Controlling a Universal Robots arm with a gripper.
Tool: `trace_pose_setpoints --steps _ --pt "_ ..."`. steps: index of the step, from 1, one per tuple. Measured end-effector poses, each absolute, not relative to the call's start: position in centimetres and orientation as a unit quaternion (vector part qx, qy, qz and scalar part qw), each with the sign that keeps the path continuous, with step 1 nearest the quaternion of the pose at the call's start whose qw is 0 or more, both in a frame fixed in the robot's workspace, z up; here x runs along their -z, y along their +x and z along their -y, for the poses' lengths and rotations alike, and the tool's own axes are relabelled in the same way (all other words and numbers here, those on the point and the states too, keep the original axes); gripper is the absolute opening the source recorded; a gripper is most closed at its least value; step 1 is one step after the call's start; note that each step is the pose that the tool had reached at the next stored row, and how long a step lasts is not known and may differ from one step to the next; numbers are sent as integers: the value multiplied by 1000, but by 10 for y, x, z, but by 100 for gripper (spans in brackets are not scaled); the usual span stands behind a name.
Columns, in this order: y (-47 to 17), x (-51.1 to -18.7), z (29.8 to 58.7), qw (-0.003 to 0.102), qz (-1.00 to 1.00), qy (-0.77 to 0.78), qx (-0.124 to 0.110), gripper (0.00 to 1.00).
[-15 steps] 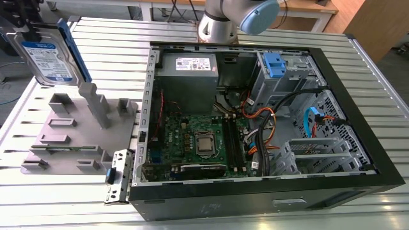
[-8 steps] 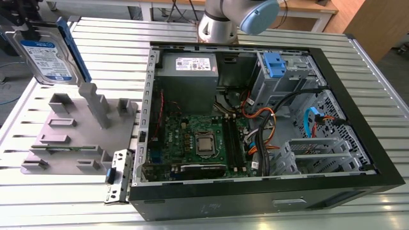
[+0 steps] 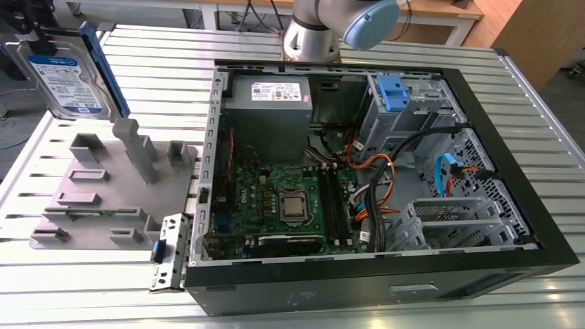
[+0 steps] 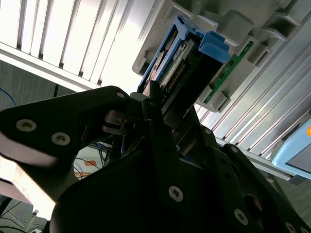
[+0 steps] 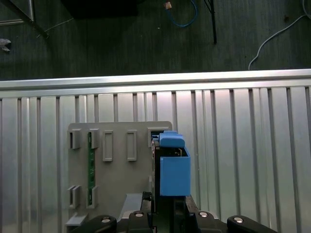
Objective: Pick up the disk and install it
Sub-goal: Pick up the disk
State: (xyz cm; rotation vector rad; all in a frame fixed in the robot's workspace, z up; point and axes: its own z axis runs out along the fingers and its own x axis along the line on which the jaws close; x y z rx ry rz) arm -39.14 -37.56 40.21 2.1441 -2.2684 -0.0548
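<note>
The gripper (image 4: 172, 109) is clenching the disk (image 3: 66, 79) upright (label outward) at ten o'clock of the computer case (image 3: 366, 288), probably clearing the grey fixture (image 3: 92, 205).

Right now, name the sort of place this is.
Probably a robotics lab bench for computer assembly: an open computer case on a slatted table, a grey fixture plate beside it, the gripper holding the disk.

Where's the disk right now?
In the exterior view the disk is at the upper left, held upright by the gripper over the grey fixture, to the exterior view's left of the open computer case.
</note>
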Motion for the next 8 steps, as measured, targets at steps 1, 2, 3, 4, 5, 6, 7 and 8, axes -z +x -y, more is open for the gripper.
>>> trace_pose_setpoints --steps 1,2,3,4,5,6,7,8 --pt "-391 -403 376 10 727 687 18 35" --pt "-391 -403 376 10 727 687 18 35" --pt "-391 -404 376 10 727 687 18 35" --pt "-391 -404 376 10 727 687 18 35" --pt "-391 -404 376 10 727 687 18 35" --pt "-391 -405 376 10 727 687 18 35" --pt "-391 -405 376 10 727 687 18 35" --pt "-391 -406 376 10 727 687 18 35"
